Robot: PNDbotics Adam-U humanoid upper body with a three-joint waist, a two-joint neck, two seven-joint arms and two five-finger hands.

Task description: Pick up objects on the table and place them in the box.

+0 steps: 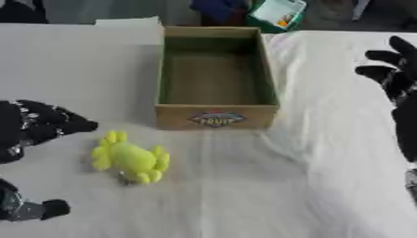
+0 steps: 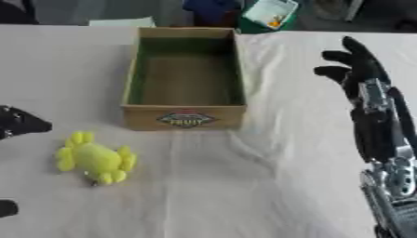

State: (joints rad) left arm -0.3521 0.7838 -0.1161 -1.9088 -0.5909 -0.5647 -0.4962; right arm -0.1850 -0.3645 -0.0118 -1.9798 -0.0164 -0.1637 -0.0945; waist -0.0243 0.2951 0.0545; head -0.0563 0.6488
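Left eye view: the yellow-green toy [image 1: 130, 158], a soft-looking lump with stubby lobes on each side, lies on the white cloth [image 1: 309, 186] at lower left of the frame, just in front of the left front corner of the cardboard box [image 1: 216, 118]. The box stands open at upper centre and appears empty. Your left hand [image 1: 41, 123] enters at the left edge, level with the top of the toy and near it but not touching; its fingers look spread and hold nothing. A dark part of the same arm shows in the lower left corner. Right eye view: your right hand [image 2: 354, 62] hangs at the right of the frame, fingers spread and holding nothing, well apart from the toy.

The step in hand is judged to be the reach for the toy. Keep the left fingers spread as you descend, and straddle the toy's body rather than a lobe, since a lobe would probably fold. Lift clear of the box's front wall before crossing over it.
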